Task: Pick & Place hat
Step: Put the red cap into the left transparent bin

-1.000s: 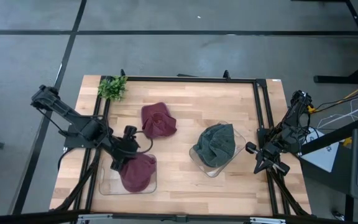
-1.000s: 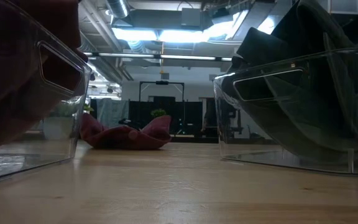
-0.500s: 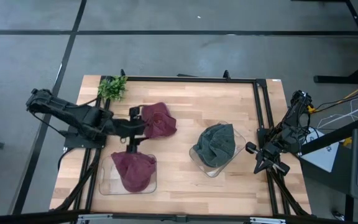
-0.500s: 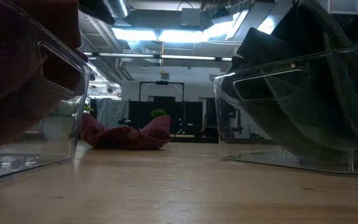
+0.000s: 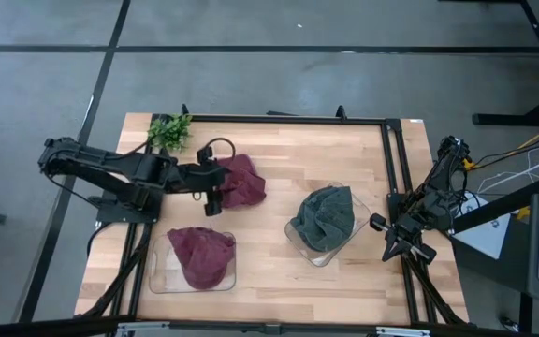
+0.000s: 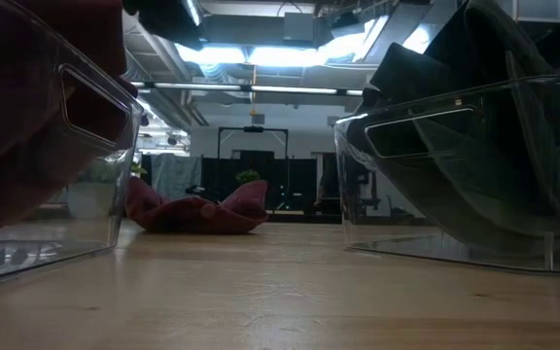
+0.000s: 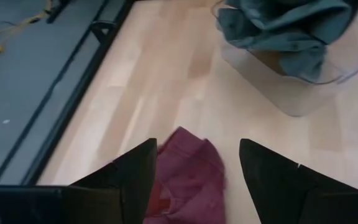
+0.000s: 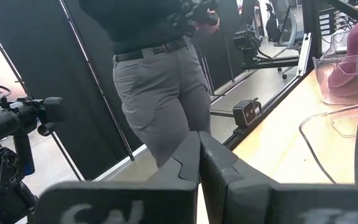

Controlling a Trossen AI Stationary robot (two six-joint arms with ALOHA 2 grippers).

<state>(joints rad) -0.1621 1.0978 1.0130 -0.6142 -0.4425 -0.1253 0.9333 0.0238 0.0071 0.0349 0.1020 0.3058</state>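
maroon hat (image 5: 240, 180) sat loose upper-middle of the table | left gripper (image 5: 212, 183) fingers spread at its edge | soft, floppy, light, I'd pinch a bunched fold | right gripper (image 5: 385, 225) parked far right, fingers together

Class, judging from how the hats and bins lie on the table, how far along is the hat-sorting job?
Done: one maroon hat lies in the left bin, and the green hat in the right bin. In hand: the open left gripper is at the second maroon hat, loose on the table, not yet grasping it. Left: grasp and bin that hat. The right gripper waits, shut, at the table's right edge.
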